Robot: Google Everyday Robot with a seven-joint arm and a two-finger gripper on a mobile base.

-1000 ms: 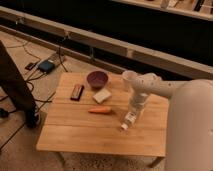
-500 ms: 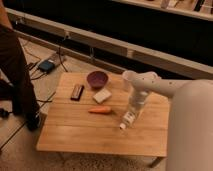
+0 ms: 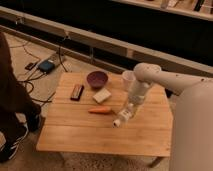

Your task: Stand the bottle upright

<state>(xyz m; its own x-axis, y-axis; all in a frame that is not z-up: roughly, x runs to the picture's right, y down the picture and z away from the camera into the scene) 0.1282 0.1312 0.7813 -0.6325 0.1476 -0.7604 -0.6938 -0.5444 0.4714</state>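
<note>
The bottle (image 3: 122, 117) is small, slim and white. It is held tilted in the air above the right half of the wooden table (image 3: 75, 135), with its cap end (image 3: 117, 123) pointing down and to the front left. My gripper (image 3: 129, 109) comes down from the white arm (image 3: 150, 75) and sits on the bottle's upper end, shut on it. The bottle's upper part is hidden by the gripper.
A white paper cup (image 3: 127, 78) stands just behind the arm. A purple bowl (image 3: 97, 78), a flat white block (image 3: 102, 95), an orange carrot (image 3: 100, 111) and a dark flat bar (image 3: 77, 92) lie to the left. A person (image 3: 12, 100) stands at the table's left side. Cables and a blue box (image 3: 47, 65) lie on the floor.
My gripper and the bottle have shifted slightly to the left, and the cap end has swung further to the front left. The person at the left has moved closer.
</note>
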